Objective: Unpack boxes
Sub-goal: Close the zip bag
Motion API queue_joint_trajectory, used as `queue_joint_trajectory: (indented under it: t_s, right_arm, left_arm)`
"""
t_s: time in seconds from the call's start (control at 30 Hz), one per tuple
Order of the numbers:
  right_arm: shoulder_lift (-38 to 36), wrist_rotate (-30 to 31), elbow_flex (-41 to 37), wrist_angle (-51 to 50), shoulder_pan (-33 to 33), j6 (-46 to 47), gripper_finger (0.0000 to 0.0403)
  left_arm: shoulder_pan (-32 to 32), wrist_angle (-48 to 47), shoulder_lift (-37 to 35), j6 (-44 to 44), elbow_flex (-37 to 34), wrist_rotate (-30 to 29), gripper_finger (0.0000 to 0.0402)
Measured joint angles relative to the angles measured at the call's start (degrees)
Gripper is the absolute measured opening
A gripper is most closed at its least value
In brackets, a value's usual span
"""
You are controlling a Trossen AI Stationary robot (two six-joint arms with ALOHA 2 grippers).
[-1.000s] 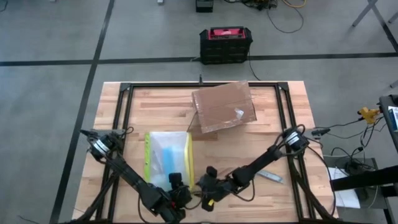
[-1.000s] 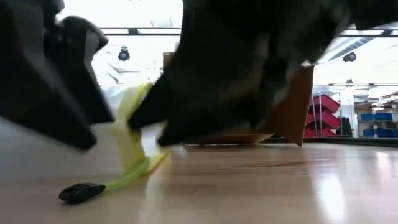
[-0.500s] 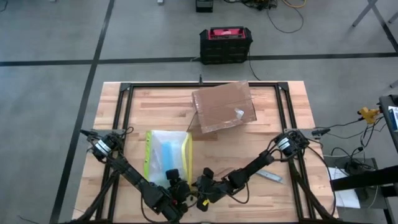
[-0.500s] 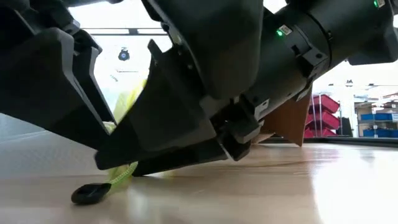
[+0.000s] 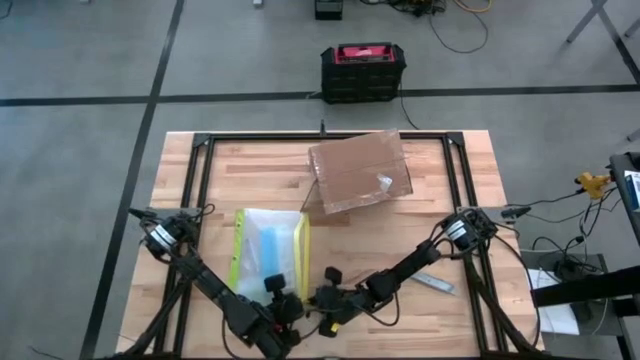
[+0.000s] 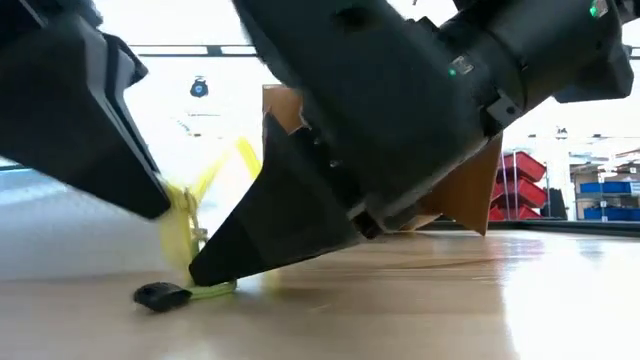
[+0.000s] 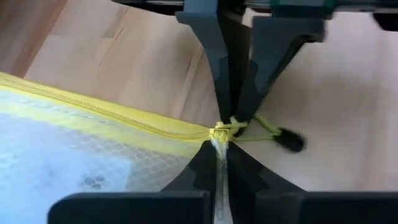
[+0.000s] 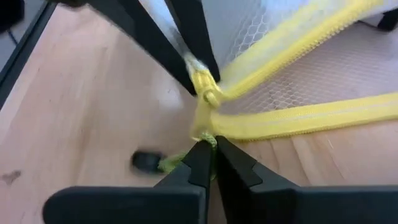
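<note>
A clear plastic pouch [image 5: 268, 255] with a yellow-green zip edge lies flat at the table's near middle. Both grippers meet at its near right corner. My left gripper [image 7: 219, 154] is shut on the pouch's end. My right gripper [image 8: 208, 155] is shut on the yellow-green pull cord [image 6: 208, 290], whose black toggle [image 6: 160, 295] rests on the wood. In the high view they show as left gripper [image 5: 288, 303] and right gripper [image 5: 312, 302]. The brown cardboard box [image 5: 360, 170] stands at a slant on the table's far middle, apart from both. My left gripper pinches the pouch's near end [image 7: 217, 142] between its two fingers, right behind the zip's end. The fingers slant down from the near left. The rest of the pouch lies on the table. My right gripper pinches the pull cord [image 8: 200, 142] just beside the zip slider, between its two fingers. The fingers [image 6: 215, 265] slant down from the table's right, tips close to the wood. The cord's toggle end [image 8: 146, 160] trails on the table.
A black-and-red case [image 5: 363, 72] stands on the floor beyond the far edge. A small flat grey object [image 5: 437, 285] lies near the right arm. Bare wood lies between the pouch and the box and at the table's right.
Both grippers have shut: the left on the pouch's near end, the right on the pull cord. The right gripper has sunk a little toward the table. The toggle has slid a short way along the wood toward the right.
</note>
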Motion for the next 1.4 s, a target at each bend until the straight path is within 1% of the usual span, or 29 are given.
queue_joint_trajectory:
  t_s: [0.13, 0.2, 0.3, 0.47, 0.63, 0.87, 1.0, 1.13, 1.2, 1.4]
  right_arm:
    - [-1.5, -0.2, 0.0, -0.3, 0.1, -2.1, 0.0001]
    - [-2.0, -1.3, 0.0, 0.0, 0.1, -2.7, 0.0001]
    - [-2.7, -1.2, 0.0, -0.6, 0.0, -2.9, 0.0001]
    - [-4.6, -0.9, 0.0, -4.2, -1.6, -4.2, 0.0]
    - [-6.4, -1.2, 0.0, -5.8, -3.0, -6.9, 0.0]
    - [-8.4, -1.7, 0.2, -10.5, -4.0, -7.8, 0.0]
    - [-9.2, -3.1, -0.1, -12.8, -4.1, -8.8, 0.0]
    - [-10.9, -3.0, 0.3, -16.2, -3.6, -8.8, 0.0]
    - [-11.4, -1.9, 0.3, -19.1, -3.5, -8.9, 0.0]
    - [-12.8, 1.8, 0.2, -25.4, -5.3, -10.9, 0.0]
  left_arm:
    - [-1.9, -0.5, -0.9, -1.0, 0.3, -3.5, 0.0002]
    - [-2.9, -1.4, -1.0, -0.9, 1.3, -5.9, 0.0001]
    - [-4.3, -3.7, -1.0, -0.5, 3.3, -9.5, 0.0001]
    - [-6.3, -8.1, -1.0, -0.7, 5.9, -9.9, 0.0]
    - [-7.7, -10.6, -1.0, -3.8, 6.6, -10.7, 0.0]
    - [-9.1, -12.2, -1.0, -5.9, 7.3, -14.8, 0.0]
    - [-9.5, -12.4, -1.1, -6.3, 7.6, -15.5, 0.0]
    - [-9.7, -13.0, -1.1, -6.3, 7.6, -16.2, 0.0]
    - [-10.0, -13.0, -1.2, -5.5, 7.6, -17.4, 0.0]
    - [-12.0, -13.8, -2.0, -5.1, 8.1, -17.4, 0.0]
